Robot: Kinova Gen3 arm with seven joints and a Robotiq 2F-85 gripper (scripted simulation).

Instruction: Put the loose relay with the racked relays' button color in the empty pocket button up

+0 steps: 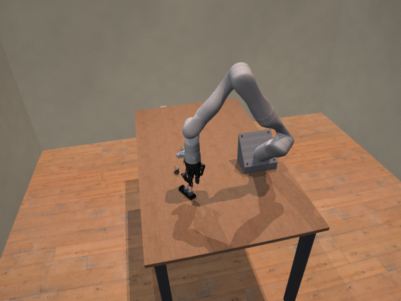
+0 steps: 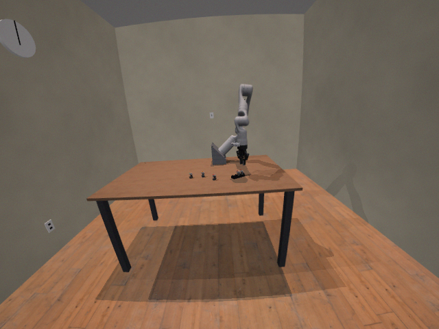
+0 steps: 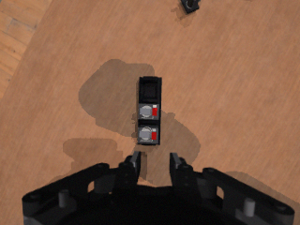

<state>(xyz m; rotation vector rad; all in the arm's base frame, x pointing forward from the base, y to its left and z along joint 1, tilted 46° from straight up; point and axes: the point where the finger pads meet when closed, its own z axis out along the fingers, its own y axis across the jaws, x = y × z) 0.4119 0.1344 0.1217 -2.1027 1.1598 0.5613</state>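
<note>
The black rack (image 1: 180, 189) (image 2: 233, 176) (image 3: 150, 79) holds two relays (image 3: 147, 112) (image 3: 147, 135) with red buttons. Its empty pocket (image 3: 150, 90) is at the end farther from my fingers in the wrist view. A loose relay with a red button (image 1: 176, 170) (image 2: 214, 177) stands apart from the rack. Only a dark part of a loose relay (image 3: 190, 5) shows at the wrist view's top edge. My gripper (image 1: 194, 184) (image 2: 243, 163) (image 3: 155, 160) points down above the table near the rack's filled end. Its fingers are partly closed but apart, with nothing between them.
Two other loose relays (image 2: 191, 175) (image 2: 202, 174) stand beyond the red one; a green button (image 1: 181, 147) shows beside the arm. The grey base block (image 1: 255, 145) (image 2: 218, 157) stands on the table (image 1: 168, 233) (image 2: 159, 184).
</note>
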